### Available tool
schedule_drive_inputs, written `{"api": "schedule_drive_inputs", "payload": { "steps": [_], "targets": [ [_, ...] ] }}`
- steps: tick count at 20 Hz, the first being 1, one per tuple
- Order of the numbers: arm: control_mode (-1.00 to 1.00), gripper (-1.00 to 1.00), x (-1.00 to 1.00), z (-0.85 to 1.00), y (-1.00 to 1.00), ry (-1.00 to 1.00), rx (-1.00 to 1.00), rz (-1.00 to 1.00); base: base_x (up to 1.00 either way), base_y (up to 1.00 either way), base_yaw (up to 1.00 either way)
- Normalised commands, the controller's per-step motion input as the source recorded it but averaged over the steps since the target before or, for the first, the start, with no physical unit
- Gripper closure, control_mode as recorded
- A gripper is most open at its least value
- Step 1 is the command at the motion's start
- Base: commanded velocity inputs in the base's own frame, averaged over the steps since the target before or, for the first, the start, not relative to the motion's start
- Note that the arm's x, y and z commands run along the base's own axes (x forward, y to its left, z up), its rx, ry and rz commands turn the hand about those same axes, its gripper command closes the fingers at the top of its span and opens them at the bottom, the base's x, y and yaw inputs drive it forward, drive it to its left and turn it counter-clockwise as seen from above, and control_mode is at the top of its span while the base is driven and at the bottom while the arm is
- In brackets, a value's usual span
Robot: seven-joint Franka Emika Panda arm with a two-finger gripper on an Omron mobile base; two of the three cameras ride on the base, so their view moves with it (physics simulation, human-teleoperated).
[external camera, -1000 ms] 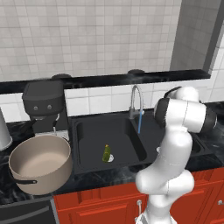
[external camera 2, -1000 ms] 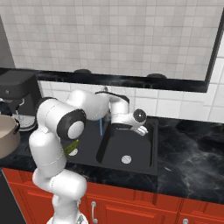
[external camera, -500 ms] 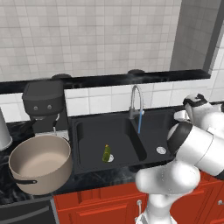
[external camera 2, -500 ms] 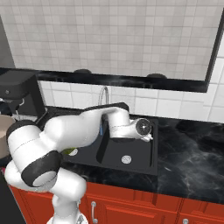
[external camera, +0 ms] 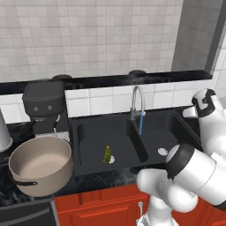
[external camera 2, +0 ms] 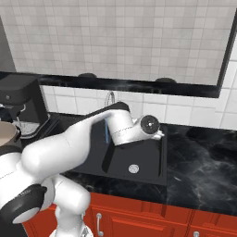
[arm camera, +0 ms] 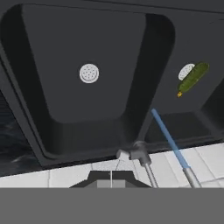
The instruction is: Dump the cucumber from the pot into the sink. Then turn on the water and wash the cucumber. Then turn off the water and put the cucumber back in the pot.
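Observation:
The cucumber (external camera: 107, 154), a short yellow-green stick, lies by the drain in the left basin of the black sink (external camera: 84, 132); in the hand view the cucumber (arm camera: 192, 78) lies at the upper right. A thin blue stream of water (external camera: 141, 123) runs from the silver gooseneck faucet (external camera: 137, 99) and lands near the divider between the basins. The beige-grey pot (external camera: 39, 170) stands on the counter left of the sink, and its pale inside looks bare. My gripper (external camera 2: 158, 134) is shut on nothing and hangs over the right basin, right of the faucet (external camera 2: 110, 97). The gripper (arm camera: 110, 179) looks down into the sink (arm camera: 26, 109).
A black coffee machine (external camera: 44, 106) stands behind the pot against the tiled wall. Black marble counter (external camera 2: 203, 157) stretches right of the sink. My white arm (external camera 2: 74, 143) reaches across the left basin in the right base view. Red cabinet fronts (external camera 2: 139, 217) run below.
My arm has swung right, while the hand has stayed over the right basin. The water keeps running. Cucumber and pot have not moved.

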Motion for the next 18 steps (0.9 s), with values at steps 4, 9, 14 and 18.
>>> {"api": "schedule_drive_inputs", "payload": {
  "steps": [4,9,14,18],
  "targets": [
    [-1.00,1.00,-0.01,0.84,-0.01,0.01,-0.10,0.08,0.00,0.00,0.00],
    [-1.00,1.00,-0.06,0.50,-0.13,0.00,-0.19,0.17,0.00,0.00,0.00],
    [-1.00,1.00,-0.18,0.06,-0.01,-0.11,-0.34,0.21,0.00,0.00,0.00],
    [-1.00,1.00,-0.35,0.00,0.00,-0.38,-0.43,0.25,0.00,0.00,0.00]
  ]
}}
